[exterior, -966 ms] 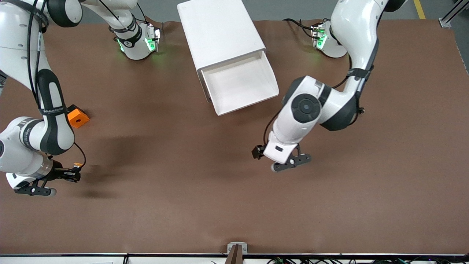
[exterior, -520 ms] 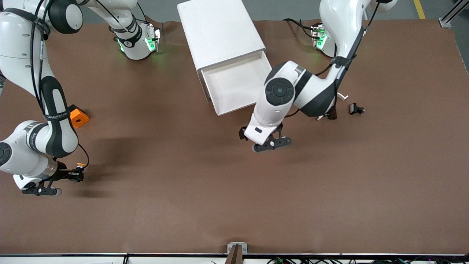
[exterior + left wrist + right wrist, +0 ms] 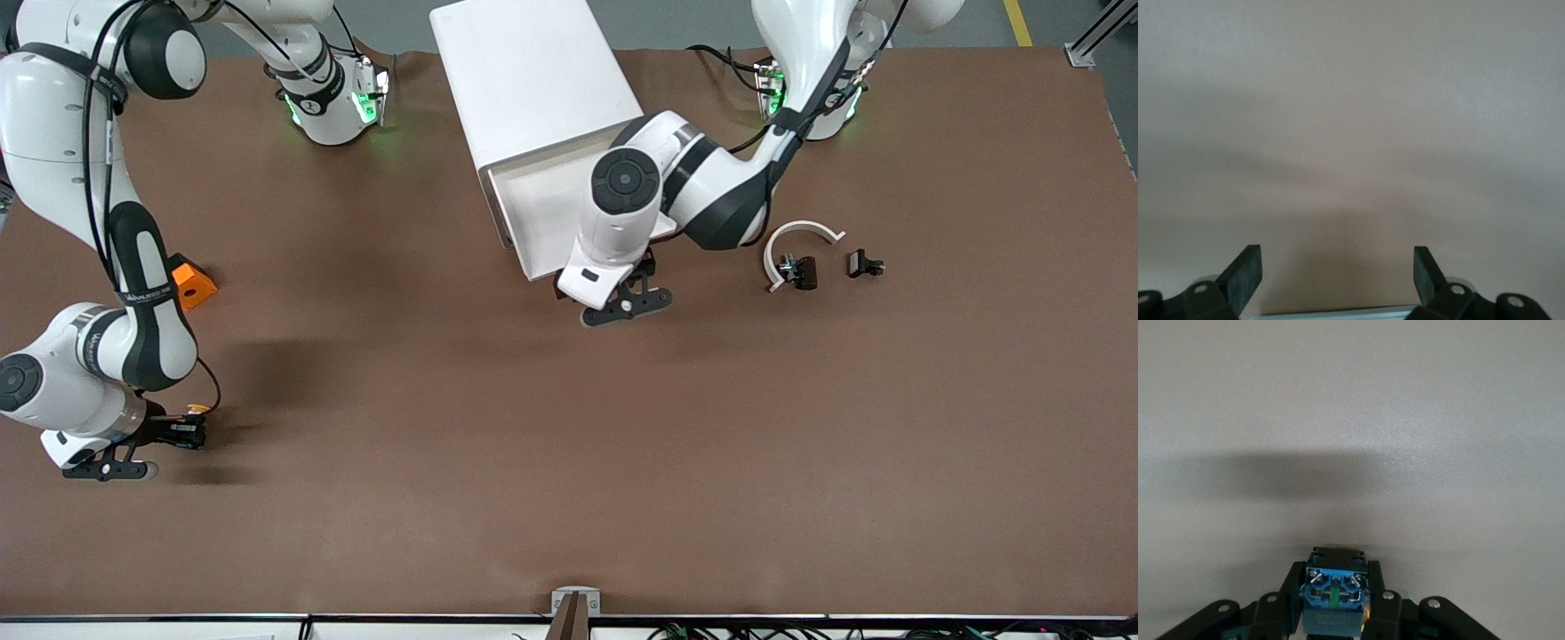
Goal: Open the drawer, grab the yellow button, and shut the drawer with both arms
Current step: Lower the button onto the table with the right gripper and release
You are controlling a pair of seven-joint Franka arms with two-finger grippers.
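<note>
The white cabinet (image 3: 533, 80) stands between the two bases. Its top drawer (image 3: 533, 209) is pulled out, and the left arm's wrist covers part of the tray. My left gripper (image 3: 622, 307) hangs over the table right at the drawer's front edge. In the left wrist view this gripper (image 3: 1336, 275) is open, with bare table between its fingers (image 3: 1245, 273) and a pale edge below. My right gripper (image 3: 182, 433) is low over the table at the right arm's end, shut on the button (image 3: 195, 410). The button's blue base (image 3: 1336, 588) sits between the right gripper's (image 3: 1336, 603) pads.
An orange block with a hole (image 3: 193, 284) lies beside the right forearm. Toward the left arm's end lie a white arc (image 3: 800, 233) with a dark part (image 3: 800, 269) and another small dark part (image 3: 864, 264). The table's front edge carries a metal bracket (image 3: 575, 603).
The left arm has swung from over the open table to the drawer's front edge, uncovering the white arc and dark parts. The right gripper has come down, still holding the button.
</note>
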